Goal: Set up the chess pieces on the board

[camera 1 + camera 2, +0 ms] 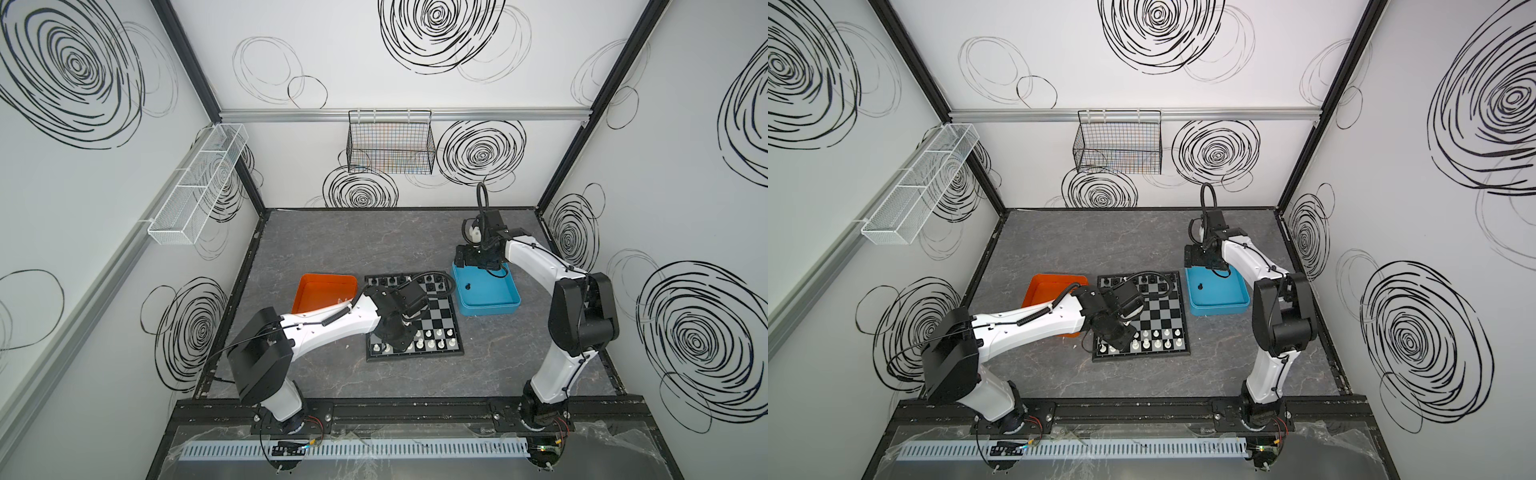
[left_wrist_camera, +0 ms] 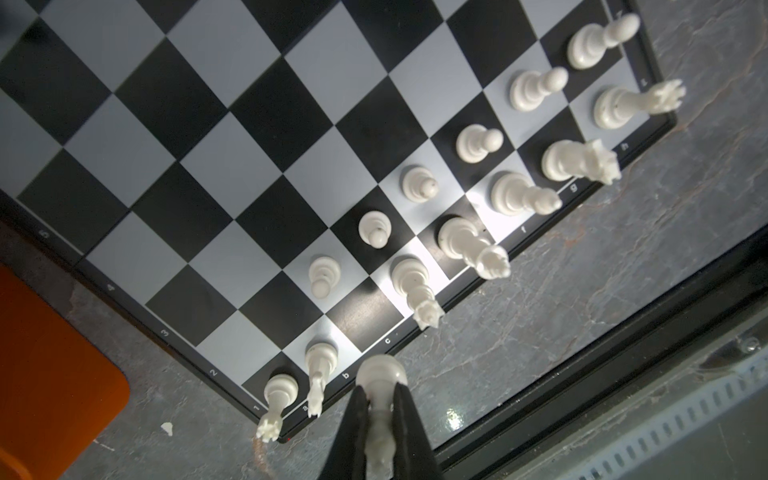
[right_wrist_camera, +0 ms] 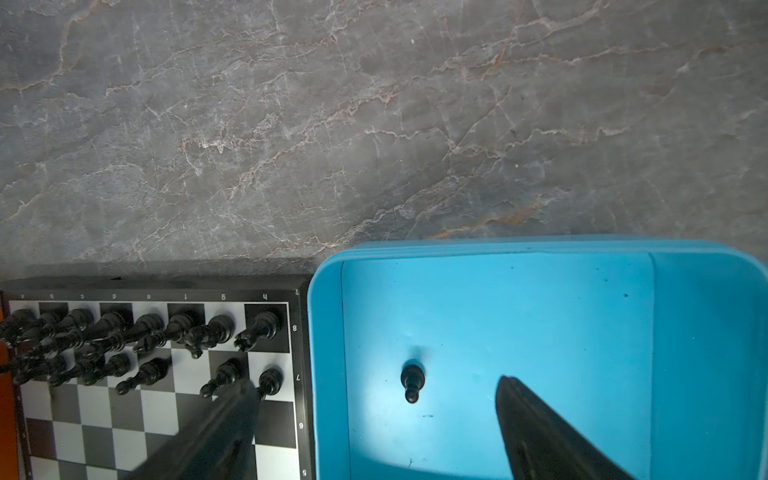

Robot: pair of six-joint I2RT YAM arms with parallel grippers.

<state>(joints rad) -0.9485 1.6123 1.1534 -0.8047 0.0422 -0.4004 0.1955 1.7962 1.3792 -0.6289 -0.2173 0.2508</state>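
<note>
left pincer (image 2: pixel 380 391) is clenched on a white piece (image 2: pixel 381 373), which hangs by the rim of the board (image 2: pixel 291 124), close to a bare square in the white back row. the step in hand looks like placing it. the next move calls for a small shift inward and an upright set-down without nudging its neighbours. right pincer (image 3: pixel 377 383) is released above the blue tray (image 3: pixel 706 332), straddling a lone black pawn (image 3: pixel 412 379).
</note>
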